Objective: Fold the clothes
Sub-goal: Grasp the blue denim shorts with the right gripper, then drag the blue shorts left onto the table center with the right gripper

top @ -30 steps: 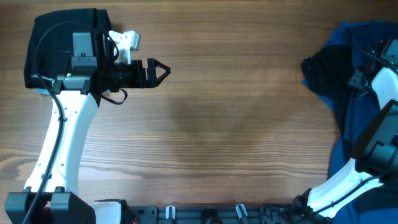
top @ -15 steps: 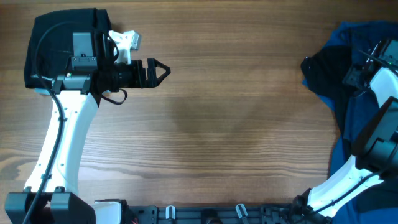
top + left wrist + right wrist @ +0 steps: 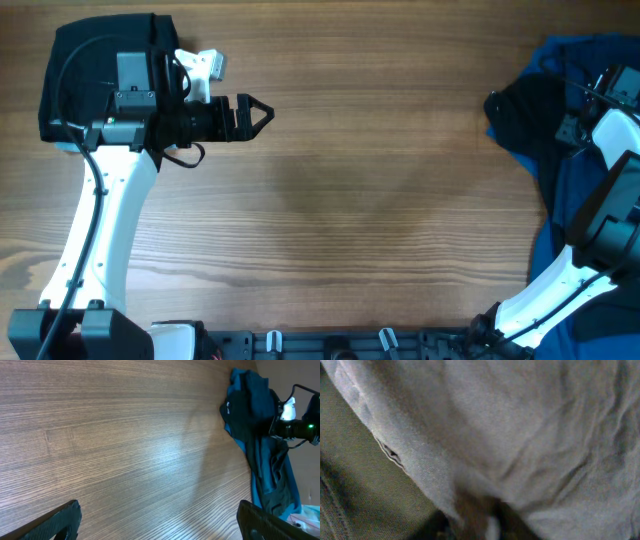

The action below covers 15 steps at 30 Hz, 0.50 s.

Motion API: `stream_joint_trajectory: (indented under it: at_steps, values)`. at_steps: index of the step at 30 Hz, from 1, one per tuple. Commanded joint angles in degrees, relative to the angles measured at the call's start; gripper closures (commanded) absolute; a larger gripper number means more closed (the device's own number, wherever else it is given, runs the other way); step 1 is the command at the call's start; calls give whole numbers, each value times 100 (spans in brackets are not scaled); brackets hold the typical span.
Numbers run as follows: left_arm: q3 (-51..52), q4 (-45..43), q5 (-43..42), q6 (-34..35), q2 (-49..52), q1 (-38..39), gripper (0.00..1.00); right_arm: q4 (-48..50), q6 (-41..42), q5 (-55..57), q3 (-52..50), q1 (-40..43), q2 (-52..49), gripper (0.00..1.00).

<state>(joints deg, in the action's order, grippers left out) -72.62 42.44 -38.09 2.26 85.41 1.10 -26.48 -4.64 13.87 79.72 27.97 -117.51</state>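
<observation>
Overhead: clothes [image 3: 585, 210] heaped at the far right edge of the tabletop [image 3: 380, 200], mostly royal blue, running off the right and lower borders. Black garment [image 3: 522, 112] lying on the heap's left side, spilling a little onto bare wood. Separate dark piece, a folded black garment [image 3: 75, 60], squared off at the upper left corner, well apart from the heap and partly under the left arm [image 3: 100, 220].

Right end effector [image 3: 571, 127] down in the heap, near the line where black meets blue, touching fabric. Fingers buried in cloth, so impossible to tell whether spread or pinching anything. Right wrist: nothing but cloth close against the lens. Pale greyish fabric [image 3: 530, 430] creased across most of the frame, darker mesh-like cloth [image 3: 350, 490] at the lower left, a stitched hem between the two. Blurred dark shape at the bottom edge, too unclear to name.

Left end effector [image 3: 262, 113] out over bare wood just right of the folded black garment, pointing right, fingers spread wide, holding nothing. Left wrist: black fingertips [image 3: 65, 517] at the two lower corners with plain wood grain between. Blue heap and black garment far off at the upper right, right arm [image 3: 300, 427] beside them with a small green light.
</observation>
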Motion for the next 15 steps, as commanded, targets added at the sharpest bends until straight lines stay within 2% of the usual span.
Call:
stream_joint_trajectory:
  at_steps: [1,7,15]
  values:
    - [-68,-13,-105,-28,0,-26,0,57,-31,120,-57,20,-127,96]
    - [-68,-15,-107,-28,0,-26,0,83,17,118,59,17,11,96]
    - [-68,-15,-107,-28,0,-26,0,-66,33,-498,289,-105,940,96]
